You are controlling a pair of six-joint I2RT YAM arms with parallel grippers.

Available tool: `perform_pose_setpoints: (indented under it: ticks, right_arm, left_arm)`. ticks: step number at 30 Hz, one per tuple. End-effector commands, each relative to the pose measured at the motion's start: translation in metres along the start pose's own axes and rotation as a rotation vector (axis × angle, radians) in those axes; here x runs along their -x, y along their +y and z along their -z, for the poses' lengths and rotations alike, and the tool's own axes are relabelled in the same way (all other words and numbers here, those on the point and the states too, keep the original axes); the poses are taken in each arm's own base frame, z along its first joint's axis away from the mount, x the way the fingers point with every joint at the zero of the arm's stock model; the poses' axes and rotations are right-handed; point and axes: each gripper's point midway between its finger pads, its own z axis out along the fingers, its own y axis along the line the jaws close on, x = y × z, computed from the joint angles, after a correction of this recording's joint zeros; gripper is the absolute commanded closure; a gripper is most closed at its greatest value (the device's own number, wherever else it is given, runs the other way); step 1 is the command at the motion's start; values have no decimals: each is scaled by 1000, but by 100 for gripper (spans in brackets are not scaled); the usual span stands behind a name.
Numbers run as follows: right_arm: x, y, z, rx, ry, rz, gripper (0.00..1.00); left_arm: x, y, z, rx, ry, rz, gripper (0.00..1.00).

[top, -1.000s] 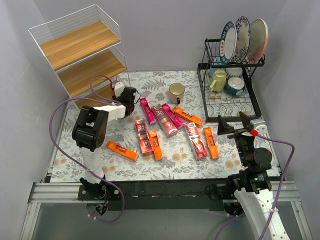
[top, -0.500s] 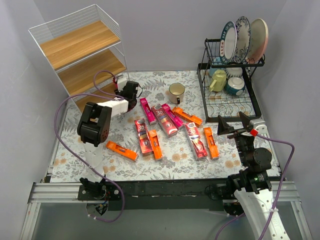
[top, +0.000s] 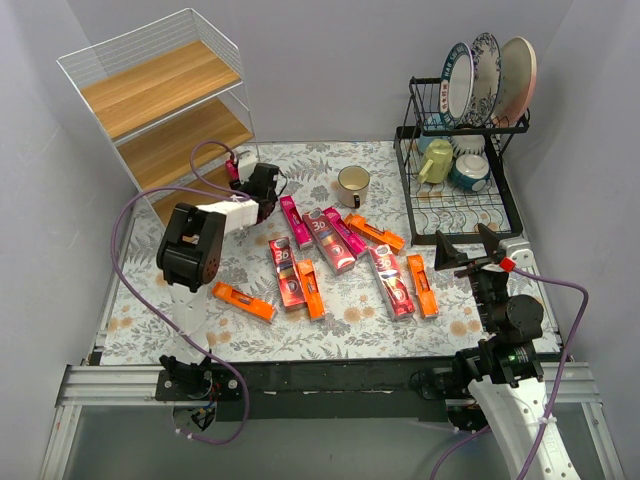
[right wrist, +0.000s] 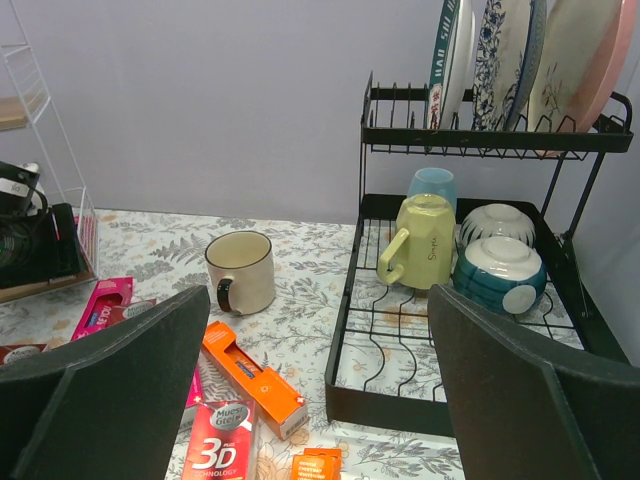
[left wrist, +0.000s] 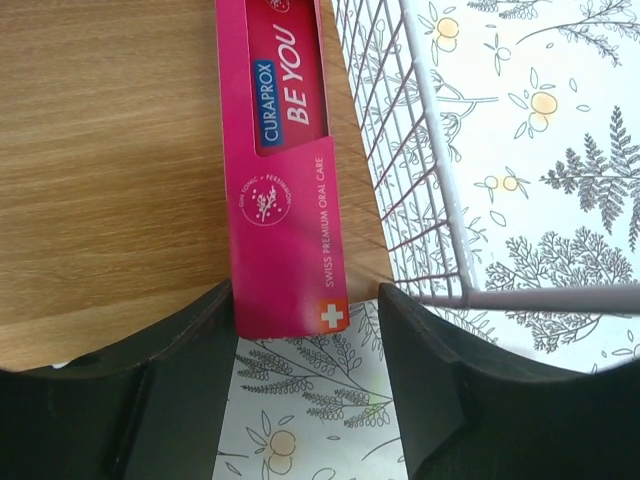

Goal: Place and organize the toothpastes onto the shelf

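A magenta toothpaste carton (left wrist: 285, 170) lies on the bottom wooden board (left wrist: 110, 180) of the white wire shelf (top: 160, 85), its near end just over the board's edge. My left gripper (left wrist: 307, 292) is open around that end, with a gap at the right finger; in the top view it (top: 247, 176) sits at the shelf's bottom tier. Several cartons lie on the floral mat: magenta (top: 294, 220), dark red "3D" (top: 329, 240), orange (top: 375, 232), orange (top: 243, 301). My right gripper (top: 470, 252) is open and empty above the right side of the mat.
A cream mug (top: 352, 185) stands behind the cartons. A black dish rack (top: 455, 205) with plates, bowls and a green mug fills the back right. The shelf's wire side (left wrist: 420, 180) runs just right of the carton.
My left gripper has moved back and slightly right, up to the shelf's bottom tier. The right arm and the cartons on the mat have not moved.
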Motion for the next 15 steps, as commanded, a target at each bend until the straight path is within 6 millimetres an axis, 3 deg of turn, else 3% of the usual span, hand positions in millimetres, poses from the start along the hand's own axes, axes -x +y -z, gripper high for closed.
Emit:
perform_pose_setpoints:
  ticks: [1, 5, 7, 8, 12, 15]
  right_arm:
    - [8, 2, -2, 10, -22, 12, 1]
    - [7, 3, -2, 15, -21, 12, 2]
    - [7, 3, -2, 16, -22, 11, 1]
    - [7, 4, -2, 19, -22, 9, 2]
    - [7, 4, -2, 23, -25, 6, 1]
    - [8, 5, -2, 26, -28, 1, 1]
  left_arm:
    - [35, -4, 24, -47, -50, 55, 43]
    - [44, -1, 41, -67, -39, 79, 33]
    - [36, 4, 48, -67, -1, 82, 25]
    - [44, 2, 57, -84, -9, 105, 22]
    - [43, -3, 87, -131, 19, 129, 12]
    - [33, -6, 115, -140, 52, 163, 8]
